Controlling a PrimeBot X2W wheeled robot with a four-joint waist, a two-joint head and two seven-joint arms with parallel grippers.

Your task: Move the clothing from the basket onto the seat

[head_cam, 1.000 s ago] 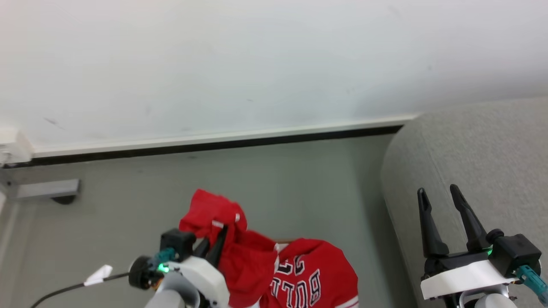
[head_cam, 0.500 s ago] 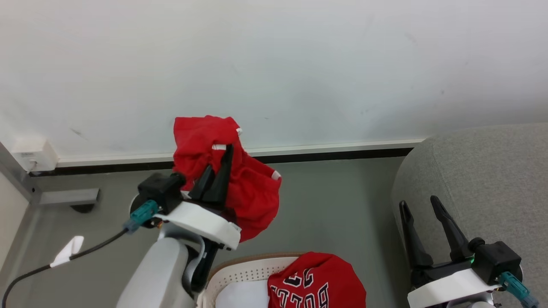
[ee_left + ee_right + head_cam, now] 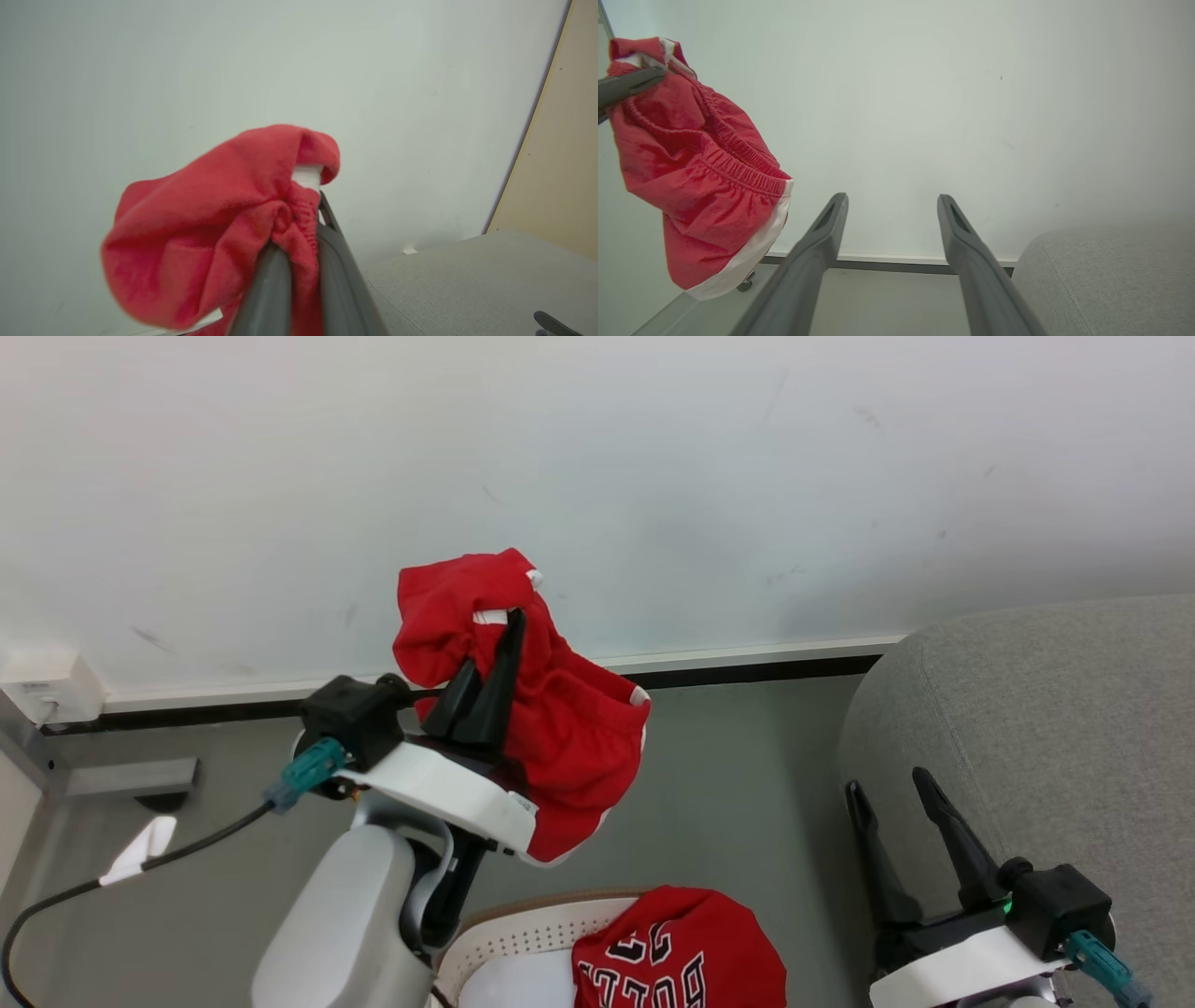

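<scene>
Your left pincer (image 3: 493, 639) sits left of centre in the head view. Its two dark fingers are pressed together on a bunched fold of the red shorts (image 3: 569, 747). The shorts hang from that grip in the air, draping to the right of the fingers and below them, with white trim along the lower hem. In the left wrist view you can see the gathered elastic waistband pinched between the fingers at the lower middle of the frame. The rest of the cloth billows out to the left against the pale wall (image 3: 653, 476).

Your right pincer (image 3: 885, 782) is at the lower right of the head view, its fingers spread wide with nothing between them. Its tips lie over the rounded edge of the grey seat (image 3: 1055, 709), which takes up the right side of the frame. In the right wrist view, bare wall and the skirting board (image 3: 887, 261) show through the gap between the fingers. The shorts hang at the upper left of that frame and the seat is at the lower right.

The basket (image 3: 541, 924) is at the bottom edge, just left of centre, showing its tan rim and perforated white wall. The jersey (image 3: 681, 952) is heaped in its right part, and its black-and-white lettering reads upside down to you. The shorts touch neither basket nor seat, and a stretch of grey floor (image 3: 738, 784) lies between them and the seat.
</scene>
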